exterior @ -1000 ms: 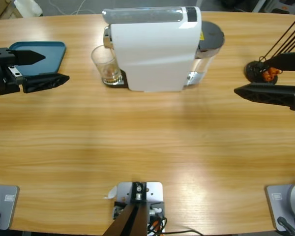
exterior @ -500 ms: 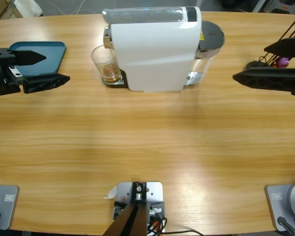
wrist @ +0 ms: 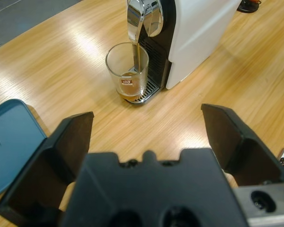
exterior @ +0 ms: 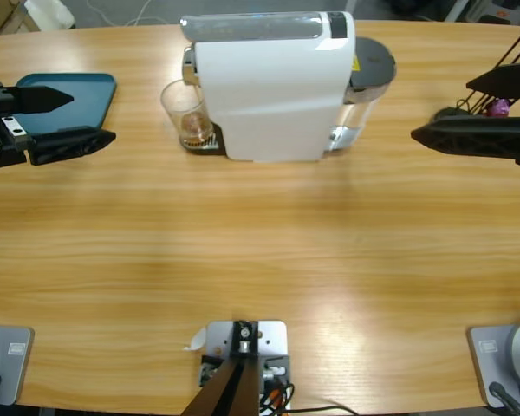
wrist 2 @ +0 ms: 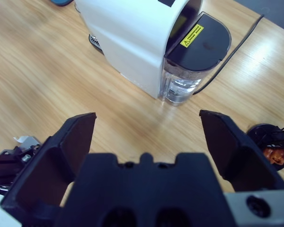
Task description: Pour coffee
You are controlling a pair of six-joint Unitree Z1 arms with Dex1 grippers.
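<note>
White capsule coffee machine [exterior: 273, 87] at table [exterior: 260, 251] back centre. Clear glass tumbler [wrist: 128, 70] sits on its drip tray under the chrome spout [wrist: 135, 19], a thin stream falling in; coffee [wrist: 129, 93] shallow at the bottom. Left gripper [exterior: 62, 122] well left of the machine, jaws wide apart, empty, beside a blue tray [exterior: 78, 97]. Right gripper [exterior: 440, 113] right of the machine, jaws spread, empty. Capsule rack [wrist 2: 273, 146] behind it, probably orange and purple capsules.

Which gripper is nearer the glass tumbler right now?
Left. The left gripper sits open beside the glass tumbler, facing it; the right gripper is beyond the coffee machine, on its far side.
</note>
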